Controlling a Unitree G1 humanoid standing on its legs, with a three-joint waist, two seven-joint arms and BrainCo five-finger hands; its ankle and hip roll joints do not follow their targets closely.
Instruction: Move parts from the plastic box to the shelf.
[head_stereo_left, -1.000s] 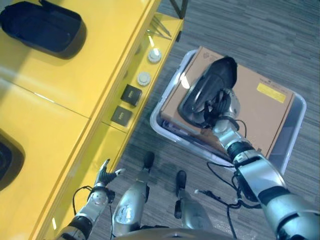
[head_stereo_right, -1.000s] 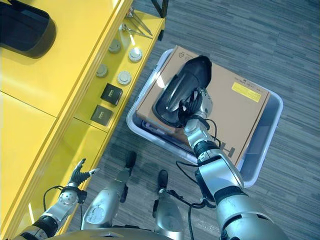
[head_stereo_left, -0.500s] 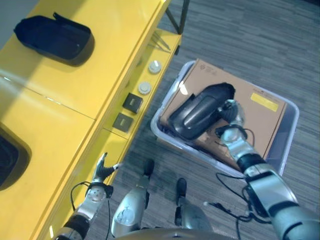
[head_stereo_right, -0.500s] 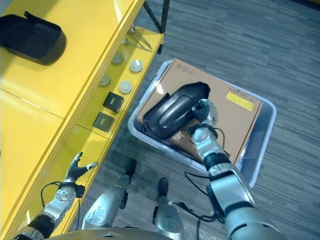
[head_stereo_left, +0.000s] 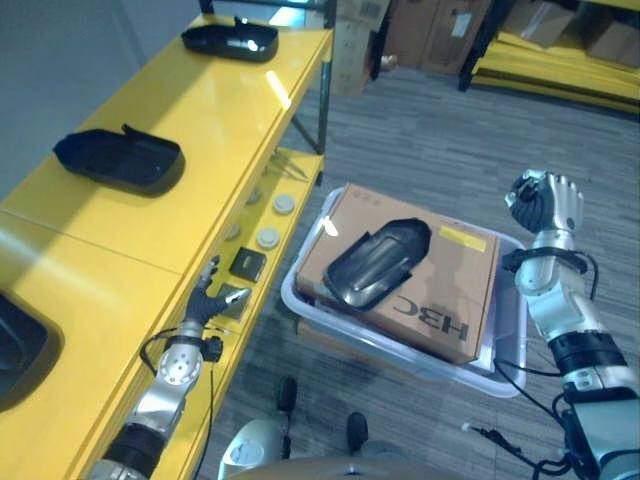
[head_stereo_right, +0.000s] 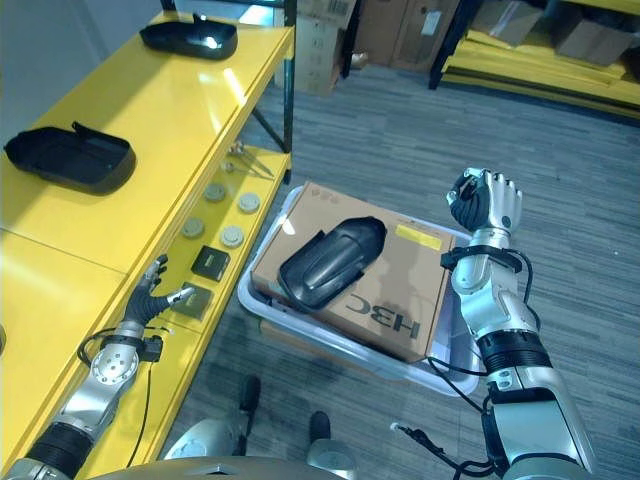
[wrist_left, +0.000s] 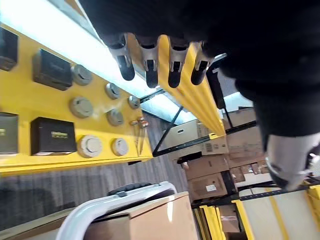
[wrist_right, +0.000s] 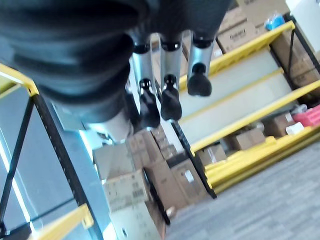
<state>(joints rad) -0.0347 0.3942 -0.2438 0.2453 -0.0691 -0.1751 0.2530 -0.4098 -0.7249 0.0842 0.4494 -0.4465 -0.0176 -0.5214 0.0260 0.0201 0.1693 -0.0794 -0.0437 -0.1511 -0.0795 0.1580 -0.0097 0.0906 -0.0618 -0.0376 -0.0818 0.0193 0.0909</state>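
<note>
Black part (head_stereo_left: 378, 267) lies on the cardboard box (head_stereo_left: 430, 300) in the plastic box (head_stereo_left: 300, 300), between both hands, its long axis slanting; the raised right hand (head_stereo_left: 545, 202) is nearer, curled and empty. Left wrist view: left hand (wrist_left: 160, 60) with straight fingers by the yellow shelf (wrist_left: 30, 95). What lies under the cardboard is hidden.

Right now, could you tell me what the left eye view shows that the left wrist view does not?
The left eye view gives the black part lying on the cardboard box, the raised right hand, curled and empty, and black trays on top of the shelf. The left wrist view adds a close look along the left hand, fingers straight. Both take in the round parts, dark square boxes and plastic box rim.
</note>
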